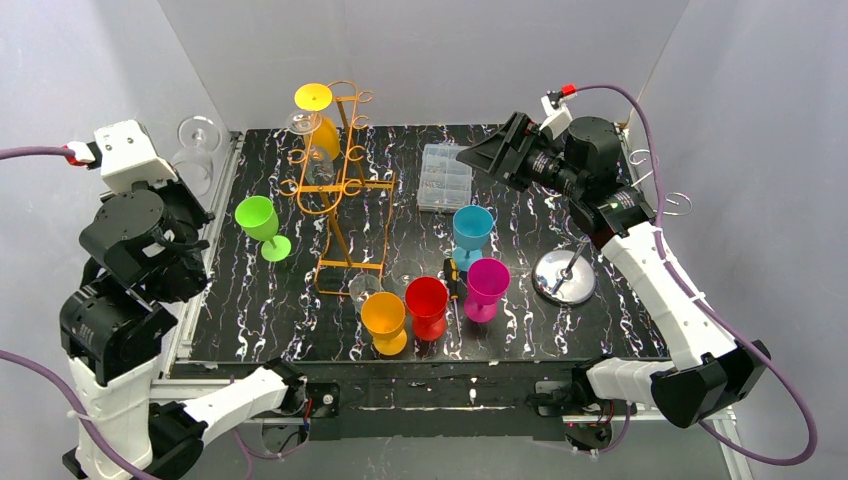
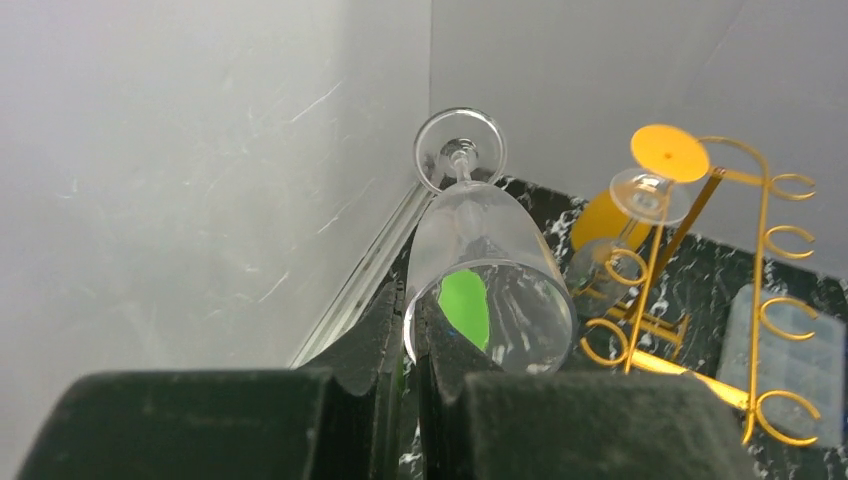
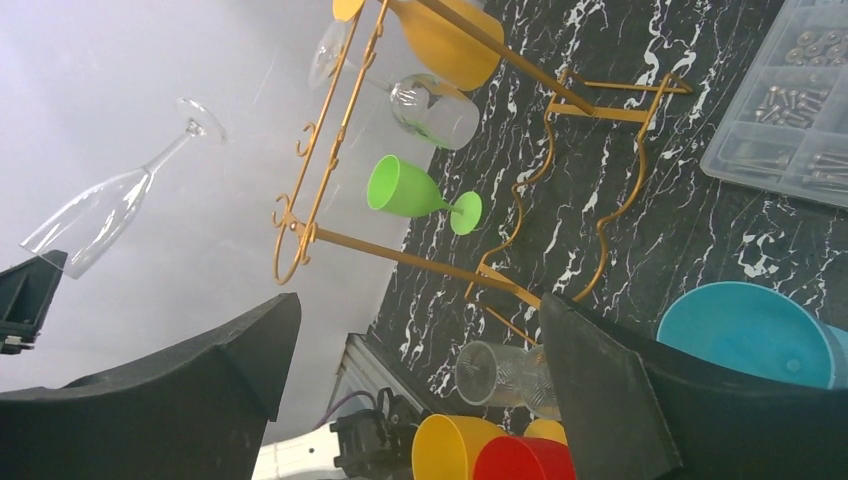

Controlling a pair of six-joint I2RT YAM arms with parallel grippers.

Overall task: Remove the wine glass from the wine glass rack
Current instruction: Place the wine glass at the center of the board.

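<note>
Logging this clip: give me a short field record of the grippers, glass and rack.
left gripper: shut on the clear wine glass, at the table's left edge
right gripper: open, empty, above the table
rack: upright; a yellow glass and a second clear glass hang on it
task state: clear wine glass is off the rack

Item 1, left arm (image 1: 120, 330): I am watching it folding steeply upward from its base at the near left corner, with the wrist (image 1: 130, 155) riding high at the left side.

Item 2, left gripper (image 2: 413, 335): its jaws are pinching tight on the bowl rim of a clear wine glass (image 2: 485, 260) and holding it in the air.

Item 3, right arm (image 1: 660, 290): I am seeing it stretching from the near right corner, diagonally up and away, towards the far middle.

Item 4, right gripper (image 3: 418, 305): its jaws are standing wide apart, gripping nothing and pointing leftward.
</note>
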